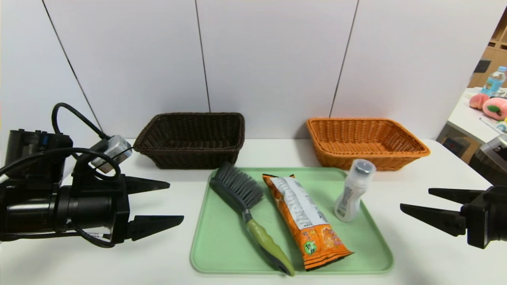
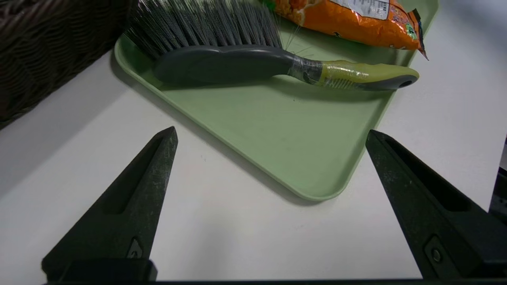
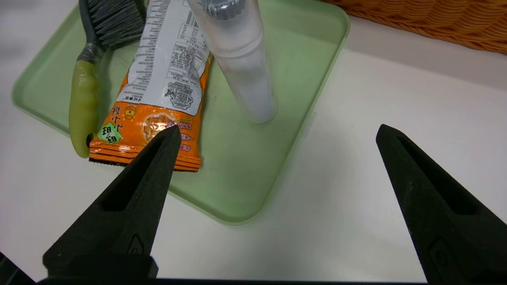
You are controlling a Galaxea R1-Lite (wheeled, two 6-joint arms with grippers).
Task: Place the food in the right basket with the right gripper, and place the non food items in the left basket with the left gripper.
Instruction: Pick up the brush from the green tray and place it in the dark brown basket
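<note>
Head view: left gripper (image 1: pixel 176 202) and right gripper (image 1: pixel 414 200) gape wide, empty, flanking the tray's (image 1: pixel 222 253) side edges.

A white table (image 1: pixel 416 253) stands against a pale panelled wall (image 1: pixel 273 59) crossed by dark seams. Off to the right, a second white table (image 1: pixel 467 116) holds clutter before wooden shelving (image 1: pixel 493 55).

Bare table (image 1: pixel 178 253) both sides of tray (image 1: pixel 222 253), items crowded.
</note>
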